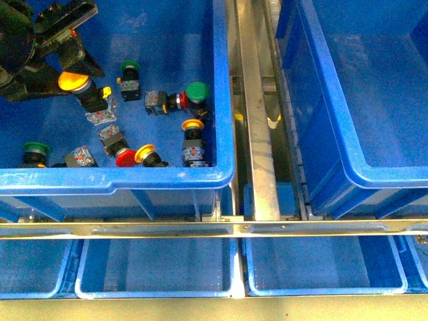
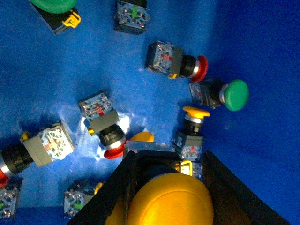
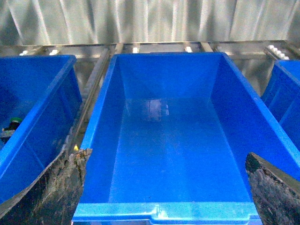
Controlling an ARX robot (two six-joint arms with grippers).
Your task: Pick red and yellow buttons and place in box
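Note:
My left gripper (image 1: 75,75) is shut on a yellow button (image 1: 72,82), held just above the floor of the left blue crate (image 1: 224,100); in the left wrist view its yellow cap (image 2: 171,204) fills the space between the black fingers (image 2: 225,187). Loose below lie a yellow button (image 1: 192,126), a red button (image 1: 125,159) touching another yellow one (image 1: 145,154), and a red one (image 1: 180,101). My right gripper (image 3: 164,197) is open over the empty box (image 3: 164,212), which stands at the right (image 1: 334,100) in the front view.
Green-capped switches (image 1: 197,91) (image 1: 130,67) (image 1: 35,148) lie among the buttons. A metal rail (image 1: 257,134) runs between the two crates. Shallow blue trays (image 1: 157,267) (image 1: 321,267) sit in front, below a metal bar.

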